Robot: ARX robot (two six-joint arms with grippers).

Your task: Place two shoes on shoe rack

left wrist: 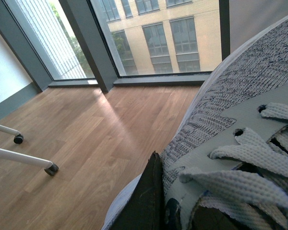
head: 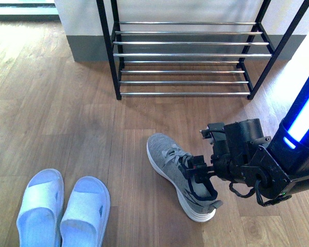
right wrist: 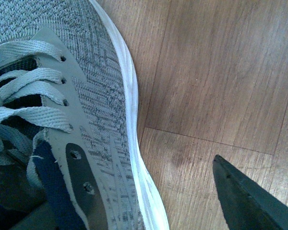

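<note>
Sneaker [head: 167, 157] on floor, right gripper [head: 198, 174] at its collar, jaws spread, seemingly straddling its side wall.

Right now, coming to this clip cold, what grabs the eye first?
The right gripper, fingers spread at the collar of a grey sneaker on the floor, mid-frame. Behind it stands the chrome-barred shoe rack, no shoes on its visible tiers. Pale blue slides sit at the near left.

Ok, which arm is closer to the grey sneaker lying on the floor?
Right. Its fingers sit at the grey sneaker's heel opening. The left arm is outside the front view; its camera shows another sneaker up close.
</note>
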